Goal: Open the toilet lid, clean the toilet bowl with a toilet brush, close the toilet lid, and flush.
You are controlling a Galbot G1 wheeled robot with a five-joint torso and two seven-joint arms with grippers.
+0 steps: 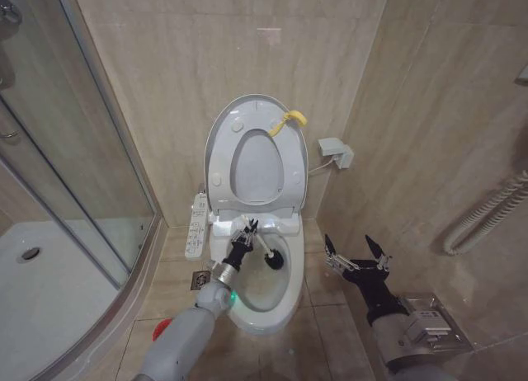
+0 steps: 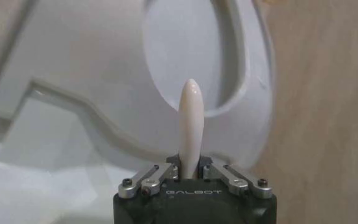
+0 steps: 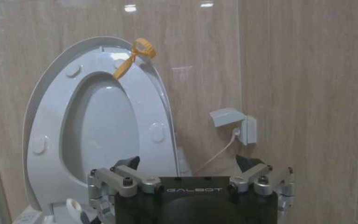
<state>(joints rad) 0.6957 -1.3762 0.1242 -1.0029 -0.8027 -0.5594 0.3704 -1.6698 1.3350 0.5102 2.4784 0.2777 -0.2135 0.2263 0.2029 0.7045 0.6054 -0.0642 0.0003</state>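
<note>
Clearly my left hand (image 1: 245, 237) was clamped on the toilet brush (image 1: 266, 251) inside the toilet bowl (image 1: 266, 303), my right hand (image 1: 356, 253) gaping empty; hard scrubbing might twist that thin handle loose.

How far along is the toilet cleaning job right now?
Done: the toilet lid is up against the wall, its yellow tab at the top. In hand: the left gripper is shut on the toilet brush, whose dark head is down in the toilet bowl, so scrubbing is in progress. The right gripper hangs open beside the bowl, holding nothing. Left: finishing the scrub, closing the lid and flushing.
</note>
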